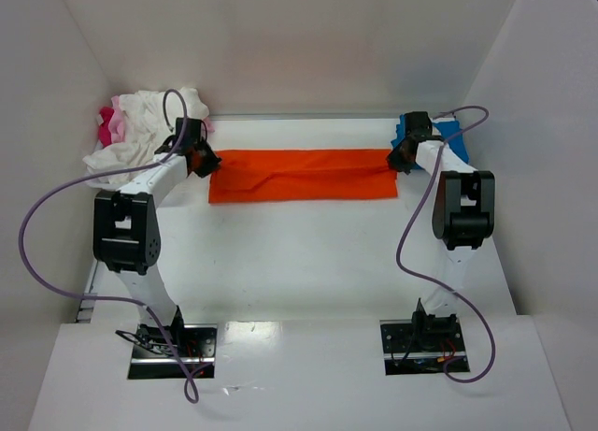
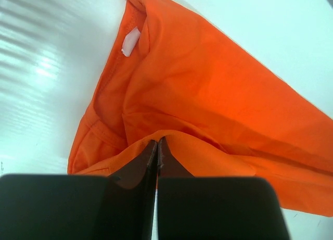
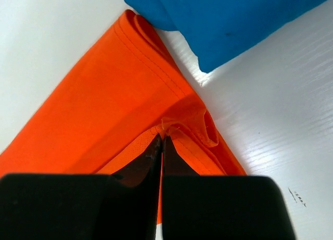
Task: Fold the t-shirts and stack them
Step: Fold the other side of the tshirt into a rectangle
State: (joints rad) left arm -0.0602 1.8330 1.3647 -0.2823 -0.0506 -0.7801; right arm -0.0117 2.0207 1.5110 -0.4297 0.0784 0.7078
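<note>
Across the far middle of the table (image 1: 299, 263) the orange shirt (image 1: 304, 175) lies as a long, narrow band running left to right, creased along its length, with a white label (image 2: 130, 42) showing near its left end. The left gripper (image 1: 201, 160) has its jaws pressed fully together on a raised fold of cloth at the band's left end, and the right gripper (image 1: 403, 157) pinches a fold at the right end the same way. The blue shirt (image 1: 453, 139) lies against the band's far right corner, while a white shirt (image 1: 140, 132) and a pink shirt (image 1: 109, 124) lie heaped in the far left corner.

One orange t-shirt (image 1: 304, 175), one blue t-shirt (image 1: 455, 137), one white-and-pink heap (image 1: 140, 127) — pieces uncountable — two arms (image 1: 126, 230).
</note>
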